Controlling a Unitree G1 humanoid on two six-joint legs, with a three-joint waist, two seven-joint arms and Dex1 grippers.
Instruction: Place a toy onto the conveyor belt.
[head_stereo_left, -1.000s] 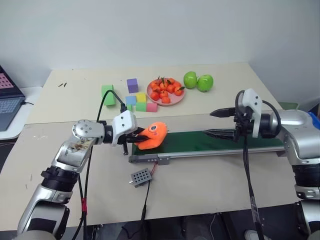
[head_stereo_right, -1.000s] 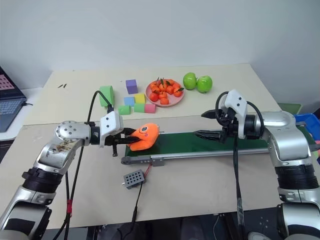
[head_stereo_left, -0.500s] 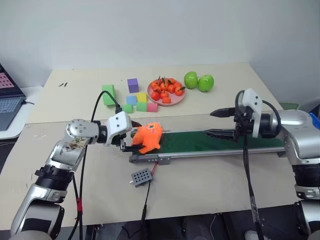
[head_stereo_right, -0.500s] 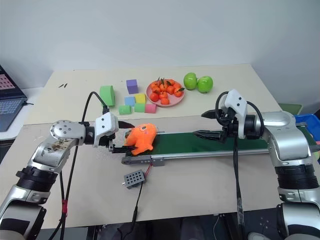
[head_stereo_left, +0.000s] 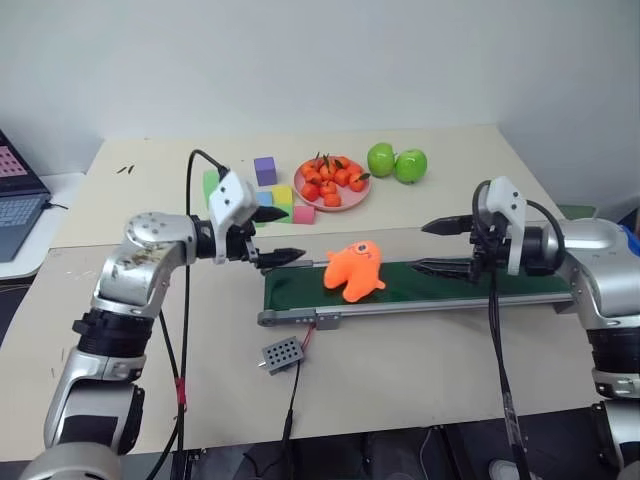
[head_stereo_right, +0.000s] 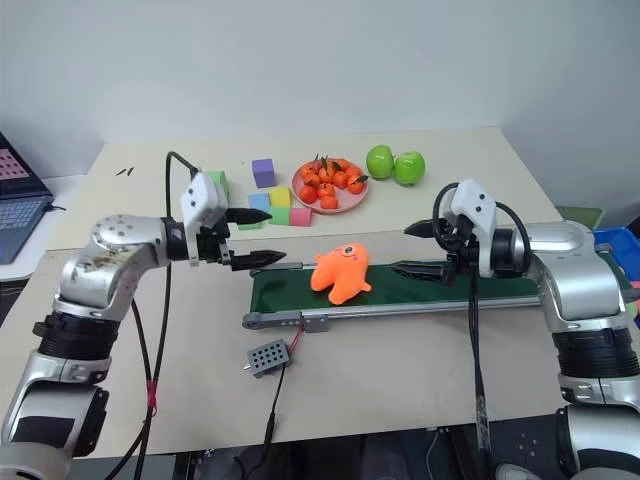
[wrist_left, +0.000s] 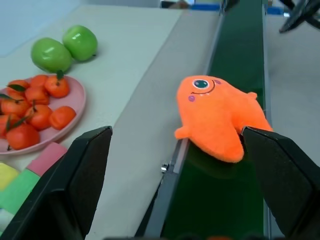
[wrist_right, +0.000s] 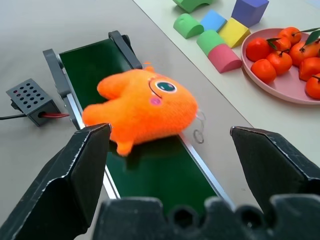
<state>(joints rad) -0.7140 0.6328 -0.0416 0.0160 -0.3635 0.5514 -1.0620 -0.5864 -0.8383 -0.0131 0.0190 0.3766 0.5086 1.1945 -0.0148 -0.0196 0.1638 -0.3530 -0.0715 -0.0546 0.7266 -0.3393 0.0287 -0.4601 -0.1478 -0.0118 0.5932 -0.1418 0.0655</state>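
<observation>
At the far left edge you see the corner of a laptop (head_stereo_left: 18, 200) on a side table. Your left gripper (head_stereo_left: 282, 248) hangs above the table (head_stereo_left: 420, 350) just off the left end of the conveyor belt (head_stereo_left: 450, 285), its two black fingers spread wide with nothing between them. From its wrist camera you look between the fingers (wrist_left: 75, 180) straight at the toy (wrist_left: 220, 115), which is well clear of both pads.

Behind that gripper sit the coloured foam blocks (head_stereo_left: 275, 200): green, purple, yellow, blue and pink ones grouped near the pink plate (head_stereo_left: 335, 203) of small oranges (head_stereo_left: 333, 180). Two green apples (head_stereo_left: 396, 162) lie just to the right of the plate.

In front of the belt's left end, a small grey box (head_stereo_left: 282, 353) with a dotted top rests on the table, wired to the belt frame.

The toy (head_stereo_left: 352, 268) lies on the dark green belt, a little way in from the left roller, resting partly over the far rail. It is free of both grippers.

Farther right, your right gripper (head_stereo_left: 437, 247) hovers over the belt, pointing back along it toward the toy. Its fingers are spread apart too, one above the other, holding nothing. In its wrist camera the toy (wrist_right: 145, 107) sits between the fingertips (wrist_right: 75, 165) in view, but at a distance.
</observation>
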